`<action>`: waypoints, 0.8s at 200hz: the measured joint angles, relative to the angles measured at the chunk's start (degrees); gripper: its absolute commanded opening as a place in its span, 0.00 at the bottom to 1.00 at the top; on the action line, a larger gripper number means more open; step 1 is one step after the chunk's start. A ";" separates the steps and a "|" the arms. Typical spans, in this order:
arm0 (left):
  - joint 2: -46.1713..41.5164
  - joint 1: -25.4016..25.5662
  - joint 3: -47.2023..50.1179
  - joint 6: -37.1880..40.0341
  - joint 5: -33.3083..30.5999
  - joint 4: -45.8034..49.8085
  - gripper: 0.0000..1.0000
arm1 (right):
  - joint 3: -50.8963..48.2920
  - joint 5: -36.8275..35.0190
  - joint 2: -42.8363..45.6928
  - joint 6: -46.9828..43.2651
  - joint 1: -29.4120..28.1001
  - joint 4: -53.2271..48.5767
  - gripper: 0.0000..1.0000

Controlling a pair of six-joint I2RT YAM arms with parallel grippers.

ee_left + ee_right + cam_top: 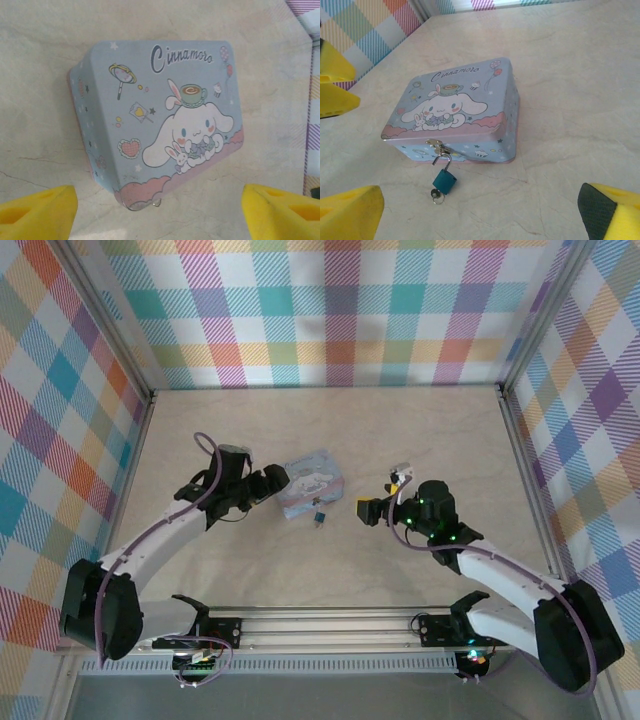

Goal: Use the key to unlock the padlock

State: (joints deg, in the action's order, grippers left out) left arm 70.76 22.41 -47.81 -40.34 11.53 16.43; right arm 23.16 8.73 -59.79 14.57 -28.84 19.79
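Right gripper, jaws spread wide and holding nothing, faces the padlock. The padlock lies on the table just ahead, between the gripper's yellow fingers and the tin. Its long axis runs straight away from this gripper. The teal body and keyhole end point back at the fingers, and the thin shackle points away, hooked through the tin's metal hasp. A small metal key with a ring sits at the body's near end; whether it is fully seated cannot be told. Beyond the padlock stands the shut tin, its front wall toward the right gripper, its lid showing a white cartoon dog and the script "Cinnamoro".

Left gripper, also wide open and empty, hovers at the tin's other side, with the tin just ahead between its fingers. Its camera looks flat down on the lid, where the lettering reads plainest, and catches a sliver of metal at the tin's front edge. The right wrist camera gives the front wall, hasp, padlock and key in full. From above, the padlock is a dark speck against the tin's side facing the arm bases, with a gripper on either side of the tin. Plaid walls close the far side.
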 measured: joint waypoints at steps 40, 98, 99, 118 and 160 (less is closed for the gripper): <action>-1.31 0.02 -0.52 0.76 1.60 0.04 0.81 | -0.28 1.46 -0.11 3.30 0.00 -0.68 1.00; 1.18 1.20 -3.15 0.33 6.73 -2.27 0.78 | -1.86 9.33 -8.50 7.61 0.00 4.94 0.97; 1.29 1.20 -3.23 0.31 6.86 -2.40 0.78 | -1.86 9.46 -8.76 7.74 0.00 5.05 0.97; 3.48 1.51 -4.37 -0.07 8.37 -3.52 0.78 | -1.86 11.15 -12.39 8.55 -0.37 7.45 0.95; 8.94 2.23 -6.56 -0.35 10.99 -5.68 0.78 | -1.86 12.00 -18.16 9.46 -2.03 11.85 0.94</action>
State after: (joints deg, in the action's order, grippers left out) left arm 79.70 24.64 -54.37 -40.69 22.52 10.74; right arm 21.30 20.73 -77.95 24.03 -30.87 31.64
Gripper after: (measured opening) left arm 0.776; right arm 0.944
